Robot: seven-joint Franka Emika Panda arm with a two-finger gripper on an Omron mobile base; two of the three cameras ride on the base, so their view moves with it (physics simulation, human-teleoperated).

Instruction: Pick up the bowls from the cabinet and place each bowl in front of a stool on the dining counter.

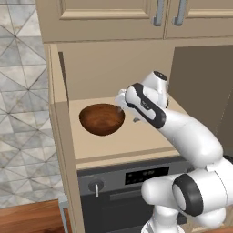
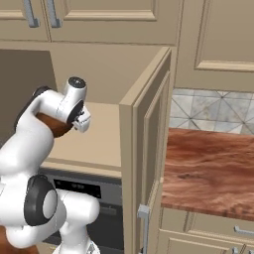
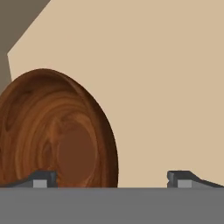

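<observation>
One dark brown wooden bowl (image 1: 102, 119) (image 3: 57, 135) sits on the tan shelf of the open cabinet (image 1: 136, 139), towards its left side. In the right base view a sliver of the bowl (image 2: 52, 125) peeks out behind my forearm. My gripper (image 3: 113, 179) is inside the cabinet at the bowl's right edge, open wide. One fingertip (image 3: 41, 179) lies over the bowl's inside and the other (image 3: 186, 179) over bare shelf, so the rim stands between them. Nothing is held. The stool and the dining counter are out of view.
The cabinet's right door (image 2: 149, 149) stands open edge-on beside my arm. A dark oven panel with a knob (image 1: 132, 175) sits right under the shelf. Upper cabinets with metal handles (image 1: 158, 13) hang above. A reddish-brown countertop (image 2: 208, 168) lies to the right by a tiled wall.
</observation>
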